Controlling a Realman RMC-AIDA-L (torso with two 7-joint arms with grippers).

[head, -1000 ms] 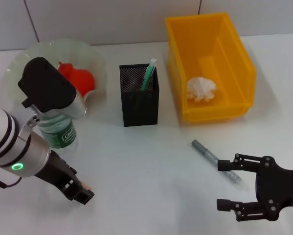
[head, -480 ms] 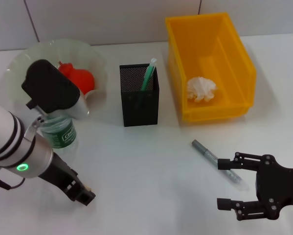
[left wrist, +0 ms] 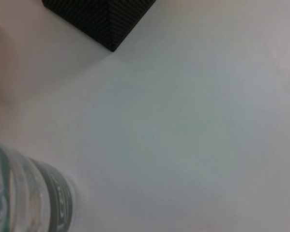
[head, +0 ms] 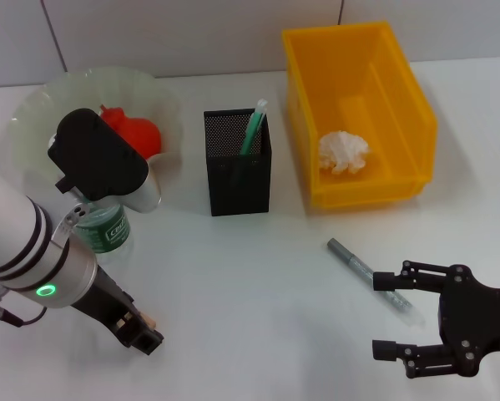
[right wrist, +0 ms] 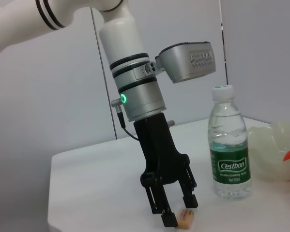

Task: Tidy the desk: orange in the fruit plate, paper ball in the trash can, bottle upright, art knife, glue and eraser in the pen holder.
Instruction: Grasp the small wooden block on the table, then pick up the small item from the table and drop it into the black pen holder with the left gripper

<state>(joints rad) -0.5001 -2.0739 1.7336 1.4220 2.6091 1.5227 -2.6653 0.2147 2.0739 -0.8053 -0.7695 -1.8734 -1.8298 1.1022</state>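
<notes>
My left gripper (head: 143,334) is down at the table near the front left, its fingers pressed on either side of the small beige eraser (right wrist: 186,218), also seen at the fingertips as eraser (head: 147,318). The clear bottle (right wrist: 229,159) stands upright just behind it. The orange (head: 137,134) lies in the pale fruit plate (head: 41,109). The paper ball (head: 343,152) rests in the yellow trash can (head: 416,100). The grey art knife (head: 368,274) lies flat on the table beside my open right gripper (head: 396,313). The black mesh pen holder (head: 237,167) holds a green stick.
The pen holder stands between the plate and the trash can. The left arm's wrist camera housing (head: 99,154) hides part of the bottle (head: 101,227) and of the plate. White table surface (head: 250,276) spreads between the two grippers.
The left arm has tilted and shifted slightly to the right and toward the front, its gripper staying at the eraser. The right gripper has not moved.
</notes>
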